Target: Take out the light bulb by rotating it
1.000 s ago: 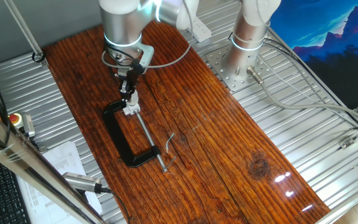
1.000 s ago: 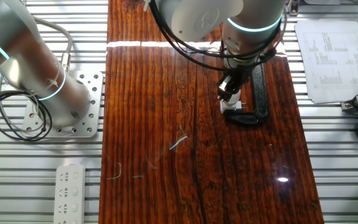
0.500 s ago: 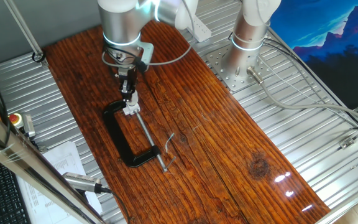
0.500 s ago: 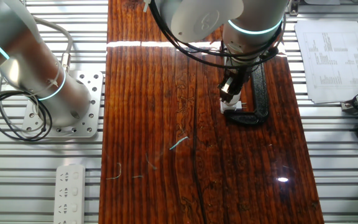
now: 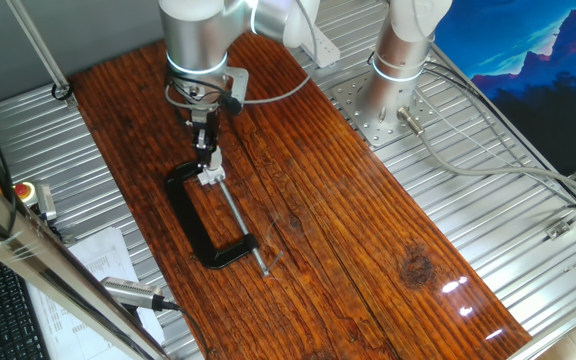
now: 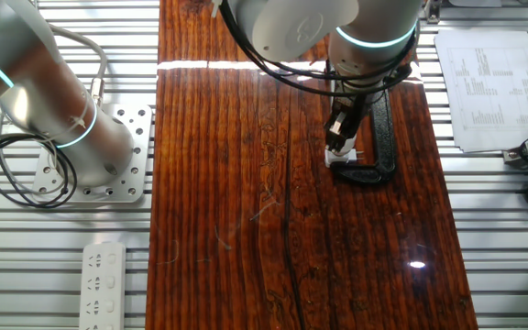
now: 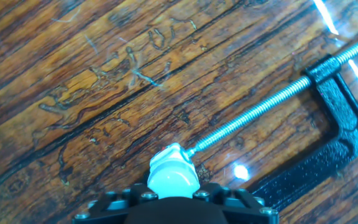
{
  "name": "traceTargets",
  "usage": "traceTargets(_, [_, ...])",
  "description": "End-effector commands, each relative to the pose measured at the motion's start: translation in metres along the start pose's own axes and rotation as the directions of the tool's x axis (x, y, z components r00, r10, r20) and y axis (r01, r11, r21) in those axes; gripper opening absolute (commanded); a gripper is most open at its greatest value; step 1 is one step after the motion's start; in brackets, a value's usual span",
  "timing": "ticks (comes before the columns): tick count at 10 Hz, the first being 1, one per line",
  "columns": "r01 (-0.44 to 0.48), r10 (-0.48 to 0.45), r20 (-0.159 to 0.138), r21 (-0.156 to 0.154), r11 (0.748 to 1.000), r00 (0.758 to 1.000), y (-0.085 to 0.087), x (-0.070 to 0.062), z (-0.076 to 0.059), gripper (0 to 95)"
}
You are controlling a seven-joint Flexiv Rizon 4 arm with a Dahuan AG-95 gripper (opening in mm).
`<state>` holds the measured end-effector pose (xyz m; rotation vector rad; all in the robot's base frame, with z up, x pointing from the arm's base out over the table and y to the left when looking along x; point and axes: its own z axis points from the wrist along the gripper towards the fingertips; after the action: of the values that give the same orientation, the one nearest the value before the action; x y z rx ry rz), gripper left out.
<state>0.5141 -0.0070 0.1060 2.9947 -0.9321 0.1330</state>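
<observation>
The light bulb (image 7: 173,180) is a small whitish dome that sits on the white socket block (image 7: 166,155), at the tip of the clamp's steel screw (image 7: 253,118). My gripper (image 7: 173,194) comes straight down on it, its dark body filling the bottom edge of the hand view, with the jaws close on both sides of the bulb. In one fixed view the gripper (image 5: 208,163) stands upright over the socket block (image 5: 209,178). In the other fixed view the gripper (image 6: 340,142) partly hides the bulb above the block (image 6: 339,159).
The black C-clamp (image 5: 194,225) lies flat on the wooden table (image 5: 368,240) and holds the socket block; it also shows in the other fixed view (image 6: 384,128) and the hand view (image 7: 328,149). A second arm's base (image 6: 81,137) stands beside the table. Papers (image 6: 484,87) lie off the board.
My wrist has turned a little about its own axis while staying over the socket block. The clamp and block have not moved.
</observation>
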Motion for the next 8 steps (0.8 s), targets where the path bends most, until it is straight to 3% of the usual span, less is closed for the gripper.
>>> traceTargets(1, [-0.012, 0.012, -0.001, 0.003, 1.0, 1.0, 0.001, 0.001, 0.001, 76.0])
traceTargets(3, [-0.04, 0.04, -0.001, 0.004, 0.999, 0.999, 0.0, 0.004, -0.001, 76.0])
traceTargets(5, [-0.128, 0.128, -0.008, -0.006, 0.992, 0.992, -0.003, 0.007, -0.003, 76.0])
traceTargets(6, [-0.249, 0.248, -0.013, -0.004, 0.969, 0.969, -0.005, 0.009, -0.004, 76.0])
traceTargets(8, [-0.349, 0.349, -0.019, 0.006, 0.937, 0.937, -0.01, 0.014, -0.007, 76.0])
